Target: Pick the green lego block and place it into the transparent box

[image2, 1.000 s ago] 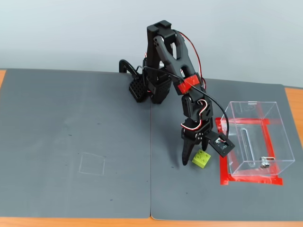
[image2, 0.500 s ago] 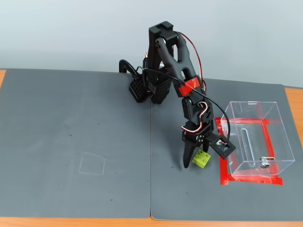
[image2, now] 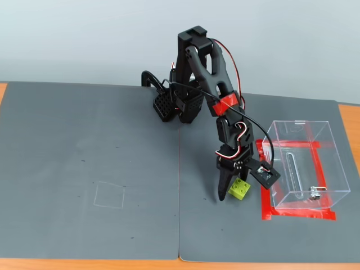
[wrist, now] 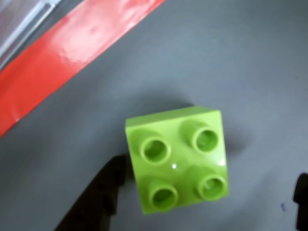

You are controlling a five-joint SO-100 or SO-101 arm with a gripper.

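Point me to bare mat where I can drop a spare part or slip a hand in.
Free: the left mat, from its centre seam to the left edge, bare except a faint square outline and part of the arm's base at its upper right corner. Crowded: the right side, where the end effector straddles the green lego block beside the transparent box and its red tape.

A wooden table (image2: pixel 4 93) shows as orange strips at the frame's left, right and bottom edges of the fixed view. Two dark grey mats (image2: pixel 84 169) cover it, meeting at a seam in the centre. On the right mat lie the green lego block (image2: pixel 239 189), right of centre, the transparent box (image2: pixel 304 163) at the right inside a red tape frame (image2: pixel 298 214), and part of the arm's base (image2: pixel 177 107) at upper centre.
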